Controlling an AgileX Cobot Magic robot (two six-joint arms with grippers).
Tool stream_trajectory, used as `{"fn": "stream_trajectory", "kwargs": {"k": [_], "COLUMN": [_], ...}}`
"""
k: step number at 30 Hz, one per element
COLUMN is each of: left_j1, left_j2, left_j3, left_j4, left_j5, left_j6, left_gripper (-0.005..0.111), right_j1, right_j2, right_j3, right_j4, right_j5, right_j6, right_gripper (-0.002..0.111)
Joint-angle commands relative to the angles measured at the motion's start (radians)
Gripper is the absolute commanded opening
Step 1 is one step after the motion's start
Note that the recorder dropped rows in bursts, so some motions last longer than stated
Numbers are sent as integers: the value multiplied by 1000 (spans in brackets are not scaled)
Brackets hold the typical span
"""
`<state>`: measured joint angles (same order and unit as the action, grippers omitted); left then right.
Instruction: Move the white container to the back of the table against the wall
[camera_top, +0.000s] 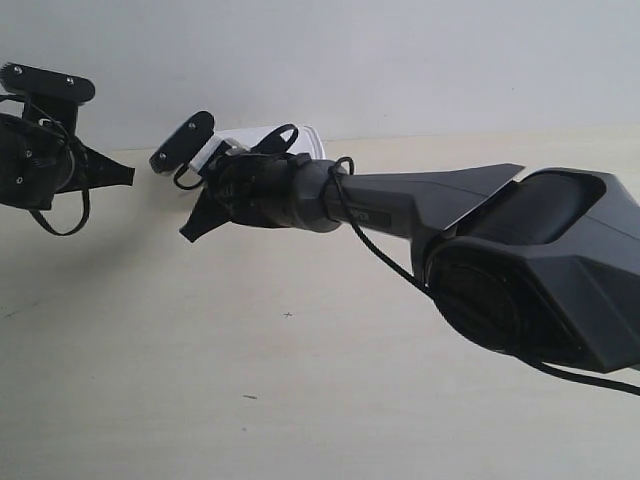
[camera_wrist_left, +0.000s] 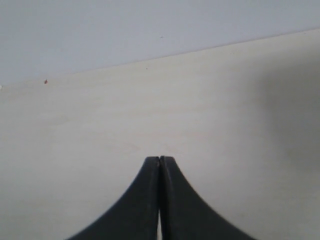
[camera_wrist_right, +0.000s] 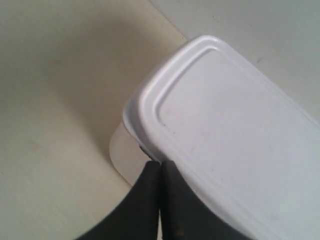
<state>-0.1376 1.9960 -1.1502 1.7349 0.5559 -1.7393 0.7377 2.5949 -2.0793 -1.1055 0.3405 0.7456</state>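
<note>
Across the front of the table (camera_top: 300, 400): bare wood grain and a few dark specks, nothing to plan around. Further in, toward the table edge at the exterior view's left, leave the left gripper (camera_wrist_left: 160, 159) parked above the surface, jaws pressed together on nothing, well apart from the work. Push with the right gripper (camera_wrist_right: 161, 163) alone: fingers closed flat against each other, holding nothing, tips touching the near long side of the white container (camera_wrist_right: 235, 130) close to one corner. Treat that off-centre contact as the main hazard; expect a swing rather than a straight slide from any push there. Shift the tips toward the middle of the long side, set them low on the box's flank rather than on the lid's lip, and press slowly and level to avoid riding up over the ridge or tipping the box. As for the box itself: already near the back edge of the table, lid on, far long side lying roughly along the wall (camera_top: 420, 60). Hard to say from these views whether touching it or just short. Finish with a short, gentle nudge to seat both far corners against the wall, stop at first resistance, then back straight out without dragging the lid.
</note>
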Motion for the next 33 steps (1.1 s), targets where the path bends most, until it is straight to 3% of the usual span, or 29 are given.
{"fn": "stream_trajectory", "kwargs": {"k": [1,5,15,25,33], "left_j1": [-2,-2,-2,-17,-112], "left_j2": [-8,-8,-8,-4,40], "left_j3": [6,6,42,12,-45], "left_j4": [9,9,9,9,9], "left_j5": [-39,-74,-189,-525,-568], "left_j6": [-31,-33,-92,-76,-70], "left_gripper": [0,0,0,0,0], "right_j1": [-5,13,36,46,77], "right_j2": [-47,-73,-198,-498,-642], "right_j3": [-10,-10,70,492,693], "right_j4": [158,377,391,394,373], "right_j5": [30,67,256,28,-21], "right_j6": [-124,-346,-290,-218,-216], "right_gripper": [0,0,0,0,0]}}
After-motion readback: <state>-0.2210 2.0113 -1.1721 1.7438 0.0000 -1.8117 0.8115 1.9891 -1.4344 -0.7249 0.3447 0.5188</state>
